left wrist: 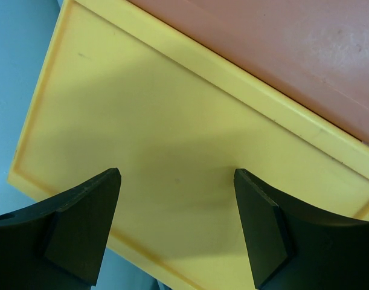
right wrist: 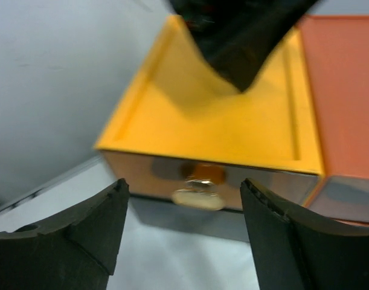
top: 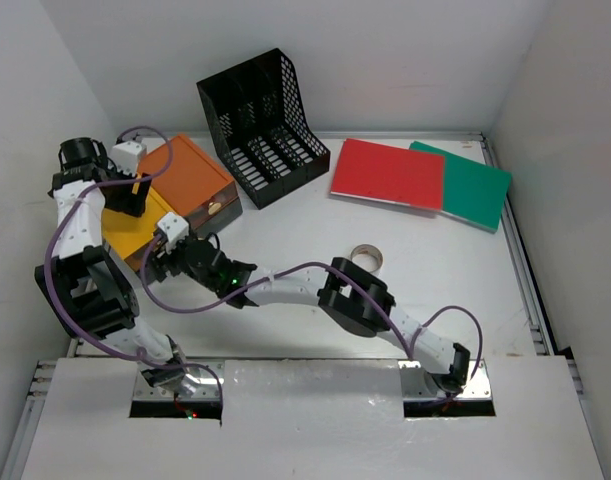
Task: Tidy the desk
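Observation:
An orange-yellow box with a yellow half and an orange half stands at the left of the white desk. My left gripper hovers open just over the yellow lid, nothing between its fingers. My right gripper is low at the box's front, open. The round metal knob of the yellow half's drawer front lies just beyond and between its fingers, not gripped. The left gripper's dark finger shows above the lid.
A black mesh file rack stands behind the box. A red folder overlaps a green one at the back right. A tape roll lies mid-desk beside the right arm. White walls close in on the left and back.

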Robot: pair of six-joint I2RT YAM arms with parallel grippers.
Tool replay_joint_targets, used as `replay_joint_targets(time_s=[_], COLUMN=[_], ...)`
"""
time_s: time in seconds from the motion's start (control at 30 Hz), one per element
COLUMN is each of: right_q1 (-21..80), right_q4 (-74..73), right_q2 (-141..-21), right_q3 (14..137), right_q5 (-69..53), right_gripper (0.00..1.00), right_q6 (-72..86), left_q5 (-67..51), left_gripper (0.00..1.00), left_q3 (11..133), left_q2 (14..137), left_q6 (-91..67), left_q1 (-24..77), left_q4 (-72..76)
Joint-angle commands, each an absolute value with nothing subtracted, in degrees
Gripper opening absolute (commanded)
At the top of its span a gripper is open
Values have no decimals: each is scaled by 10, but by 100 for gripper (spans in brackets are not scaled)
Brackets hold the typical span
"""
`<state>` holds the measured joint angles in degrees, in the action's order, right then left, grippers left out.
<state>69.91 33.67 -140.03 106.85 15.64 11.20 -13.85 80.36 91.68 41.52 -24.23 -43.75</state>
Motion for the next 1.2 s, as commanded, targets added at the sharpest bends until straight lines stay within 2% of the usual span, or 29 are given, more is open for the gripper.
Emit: replay_joint_targets(time_s=[0.0,0.2,0.47,0.6,0.73,0.87,0.93,1.0,1.17], right_q1=[695,700,703,703,703,704,707,712,743], right_q4=[331,315,326,329,331,343,352,360,389], right_q2=[-1431,-1476,-1503,-1509,-1511,-1503,-1486,-1474,-1419], right_q3=[1115,1189,1214,1219,1216,1195,1164,1143,1059], right_q5=[237,245,260,265,268,269,272,273,285], right_gripper=[72,66,61,56,39,12,4,0,0], right_q6=[123,120,116,117,119,119,118,116,89], left_q5=[-149,-152,-163,-166,-171,-171,-171,-171,-169], left_gripper=[74,74,74,74,74,74,74,74,74], left_q3=[790,793,785,786,784,784,782,782,782], left_q2=[899,904,907,912,911,913,914,916,921], left_q6=[434,443,453,458,462,463,463,463,462], left_q1=[-251,-256,-261,-265,-269,-272,-272,-276,-284], left_q4=[-445,-446,-446,-448,-449,-450,-450,-450,-449])
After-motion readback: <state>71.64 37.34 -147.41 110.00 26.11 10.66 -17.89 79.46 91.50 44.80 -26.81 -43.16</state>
